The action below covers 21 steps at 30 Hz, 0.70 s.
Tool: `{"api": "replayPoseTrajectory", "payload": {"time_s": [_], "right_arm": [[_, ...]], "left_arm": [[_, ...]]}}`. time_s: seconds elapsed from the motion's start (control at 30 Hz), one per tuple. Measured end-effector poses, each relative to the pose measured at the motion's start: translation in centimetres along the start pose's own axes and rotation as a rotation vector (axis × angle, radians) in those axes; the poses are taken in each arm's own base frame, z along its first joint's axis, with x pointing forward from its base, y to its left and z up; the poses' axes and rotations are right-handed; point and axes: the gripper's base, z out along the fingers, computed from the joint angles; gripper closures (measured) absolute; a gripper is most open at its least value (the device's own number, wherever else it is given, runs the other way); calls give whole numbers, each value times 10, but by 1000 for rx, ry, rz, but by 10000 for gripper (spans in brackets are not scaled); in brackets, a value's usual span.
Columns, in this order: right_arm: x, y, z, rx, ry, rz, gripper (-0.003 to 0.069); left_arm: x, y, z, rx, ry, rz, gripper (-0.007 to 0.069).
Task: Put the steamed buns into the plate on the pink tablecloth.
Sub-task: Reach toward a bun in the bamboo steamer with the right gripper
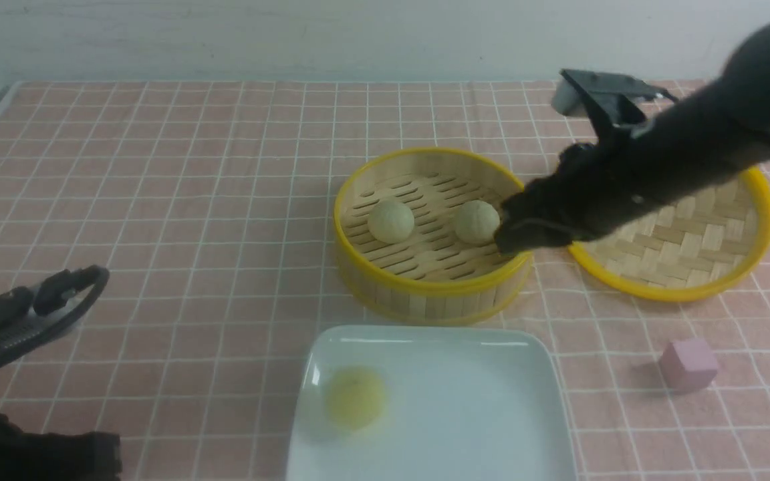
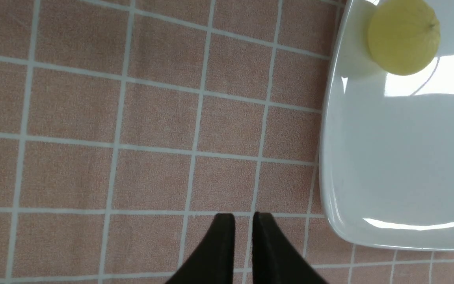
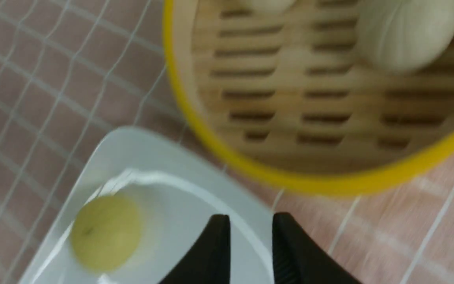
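- Over the right rim of the steamer basket (image 1: 418,297), the right fingers (image 1: 515,232) are still high up and short of the right-hand bun (image 1: 477,222), not touching it.
- That bun lies toward the robot's left of the fingertips, inside the basket wall. It's round, so there is no long axis to line up with.
- Right fingers are parted with a clear gap in the right wrist view, nothing between them.
- Second bun (image 1: 390,222) sits further left on the slats, apart from the first.
- Third bun (image 1: 356,397) is already in the plate (image 1: 492,414), near its left edge. The plate sits on the pink tablecloth (image 1: 158,167) just on the robot's side of the basket.
- Left fingers (image 2: 227,240) are over the cloth-covered counter to the left of the plate, barely parted, empty.
- We judge the right arm the nearer one for both basket buns; the left arm is well apart from them.
- We judge the next grab needs the gap shifted left to straddle the right-hand bun, going down inside the rim without clipping it.
- Woven lid (image 1: 679,260) lies under the right arm, clear of the buns.
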Motion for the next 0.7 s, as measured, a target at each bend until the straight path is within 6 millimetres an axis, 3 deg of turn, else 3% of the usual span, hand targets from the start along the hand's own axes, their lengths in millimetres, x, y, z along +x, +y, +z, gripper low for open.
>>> {"api": "replayPoseTrajectory", "payload": {"time_s": [0.17,0.33,0.37,0.47,0.53,0.57,0.6,0.67,0.7], "right_arm": [[-36,-20,42,123,-81,-80,341],[-36,-45,89,208,-86,-138,325],[-35,-46,91,209,-83,-137,325],[-25,-55,112,218,-38,-133,414],[-28,-54,110,218,-49,-135,517],[-28,-54,109,218,-50,-135,526],[-31,-51,102,215,-50,-140,601],[-33,-46,91,206,-41,-144,636],[-36,-39,75,198,-43,-151,645]], "left_arm": [[1,0,0,-1,13,0,453],[1,0,0,-1,13,0,403],[1,0,0,-1,13,0,402],[1,0,0,-1,13,0,391],[1,0,0,-1,13,0,388],[1,0,0,-1,13,0,388],[1,0,0,-1,13,0,386],[1,0,0,-1,13,0,386],[1,0,0,-1,13,0,386]]}}
